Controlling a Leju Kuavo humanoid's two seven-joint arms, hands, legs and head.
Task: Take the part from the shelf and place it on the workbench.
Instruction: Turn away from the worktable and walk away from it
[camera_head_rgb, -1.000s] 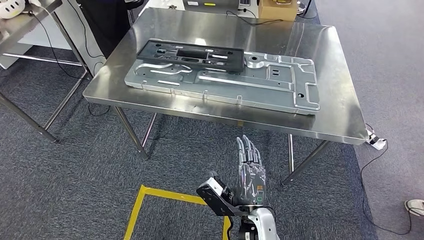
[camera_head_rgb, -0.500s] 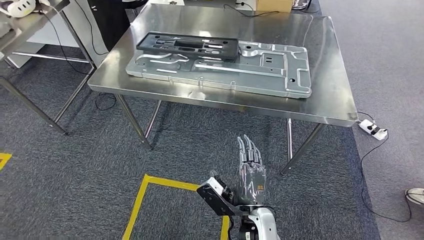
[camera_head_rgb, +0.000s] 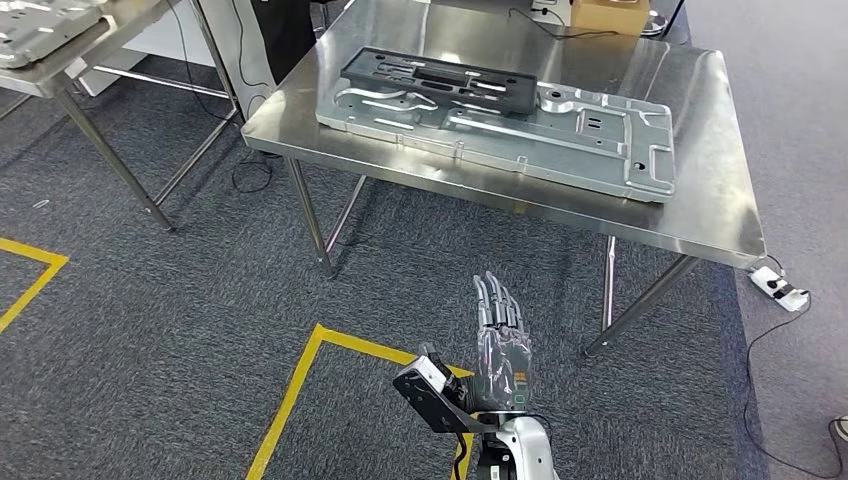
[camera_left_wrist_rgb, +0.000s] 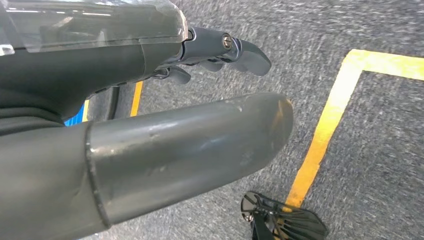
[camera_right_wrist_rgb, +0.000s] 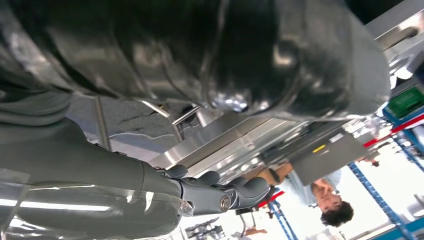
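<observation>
Stainless steel workbench (camera_head_rgb: 700, 215) carries the large grey stamped metal part (camera_head_rgb: 560, 140), a black plastic frame (camera_head_rgb: 440, 80) resting on its far-left portion. Right hand (camera_head_rgb: 500, 340) hovers near, fingers spread, empty; left hand (camera_left_wrist_rgb: 150, 125) likewise holds nothing.

A stainless steel desk (camera_head_rgb: 700, 215) is standing ahead, its top largely taken up by a long silver stamped metal panel (camera_head_rgb: 560, 140) with a black plastic frame (camera_head_rgb: 440, 80) lying on it. Grey carpet floor (camera_head_rgb: 150, 330) is lying open between the desk and the right robot hand (camera_head_rgb: 500, 345).
</observation>
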